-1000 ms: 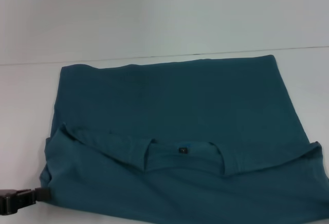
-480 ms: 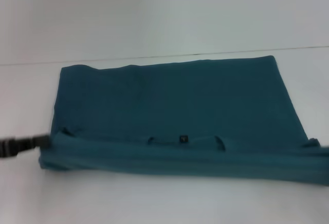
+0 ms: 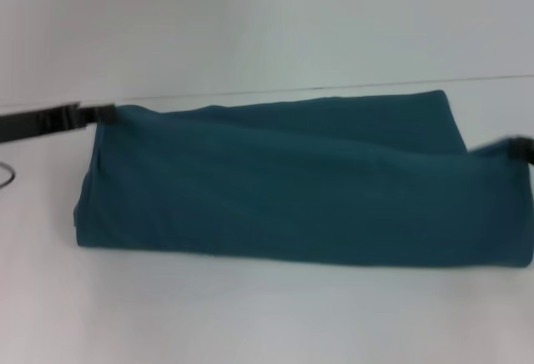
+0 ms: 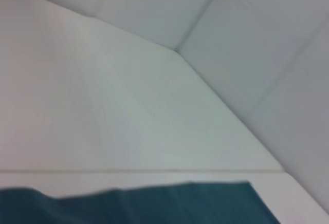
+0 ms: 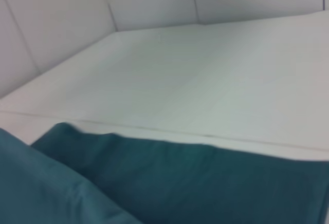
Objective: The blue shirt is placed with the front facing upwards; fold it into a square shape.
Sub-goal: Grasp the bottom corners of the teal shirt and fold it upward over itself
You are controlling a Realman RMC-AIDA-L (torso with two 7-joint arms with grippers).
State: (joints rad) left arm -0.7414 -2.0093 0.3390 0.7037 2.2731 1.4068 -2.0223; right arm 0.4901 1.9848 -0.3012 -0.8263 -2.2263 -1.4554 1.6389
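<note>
Both arms have carried the near edge of the blue shirt (image 3: 292,197) up and toward the far side since half a second ago — then the collar and its small label showed above a low fold near the front, and the left end effector (image 3: 104,114) sat beside the shirt's near left corner. Now that end effector is at the far left corner, touching the cloth there; its dark arm runs in from the left edge of the head view. The right end effector (image 3: 521,149) shows only as a small dark shape at the right edge, against the lifted right end of the cloth. Both end effectors are closed, pinching the fabric.

The shirt lies across the middle of the white surface (image 3: 250,322) as a wide folded band, its upper layer draped over the lower one — plain teal, no lettering or collar showing. A strip of the lower layer is visible along the far right. Both wrist views show only teal cloth, the surface and pale walls.
</note>
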